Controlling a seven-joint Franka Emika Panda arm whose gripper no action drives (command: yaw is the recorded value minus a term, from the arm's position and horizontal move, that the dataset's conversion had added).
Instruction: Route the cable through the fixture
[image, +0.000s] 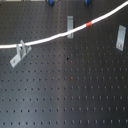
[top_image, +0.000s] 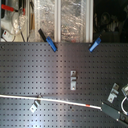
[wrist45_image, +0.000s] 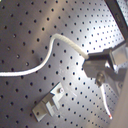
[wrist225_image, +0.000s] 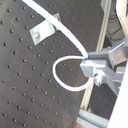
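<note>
The white cable (image: 50, 39) stretches across the black perforated board from the first exterior view's left edge to its upper right, with a red band (image: 89, 23) on it. Three metal fixture brackets stand on the board: left (image: 18, 53), middle (image: 70, 24) and right (image: 121, 37). In the first exterior view the cable crosses the left and middle brackets. In the second exterior view the cable (top_image: 55, 100) runs over the upper end of the left bracket (top_image: 34, 106) and well below the middle one (top_image: 74, 80). My gripper (top_image: 113, 111) is at the lower right, shut on the cable (wrist225_image: 60, 75), which loops beside the fingers (wrist225_image: 95, 70).
Two blue clamps (top_image: 50, 43) (top_image: 95, 45) sit at the board's far edge in the second exterior view, with shelves and clutter behind. One bracket (wrist45_image: 49, 104) lies near the cable in the first wrist view. A table edge rail (wrist225_image: 97, 45) runs close to the gripper.
</note>
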